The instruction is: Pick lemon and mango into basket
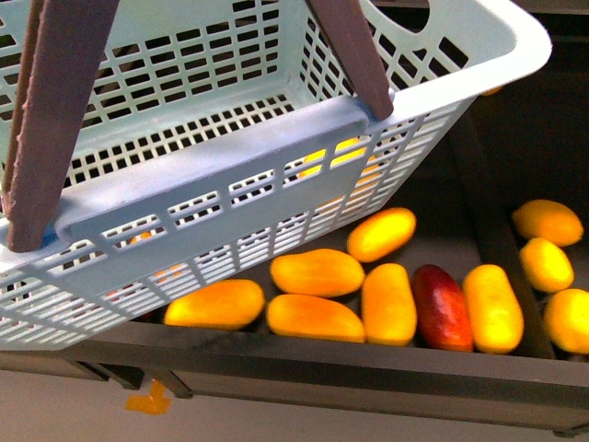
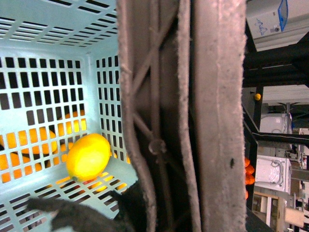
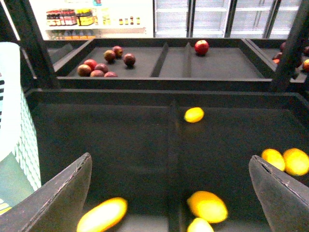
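Already, lemon [image 2: 88, 157]: in basket [image 1: 497, 69].
Right gripper [image 3: 170, 158]: fingers [image 3: 67, 193] spread near basket, readying for mango [image 1: 317, 273].
Left gripper [image 2: 87, 215]: closed on basket handles.

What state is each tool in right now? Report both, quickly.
Left tool: closed on the brown handles of the basket, holding it up.
Right tool: open, empty.

We see oversaturated, glowing mangoes [image 1: 317, 273] against dim dark trays [image 3: 120, 145], soft focus on near basket handles [image 2: 212, 116], bright backlit fridges [image 3: 212, 17].
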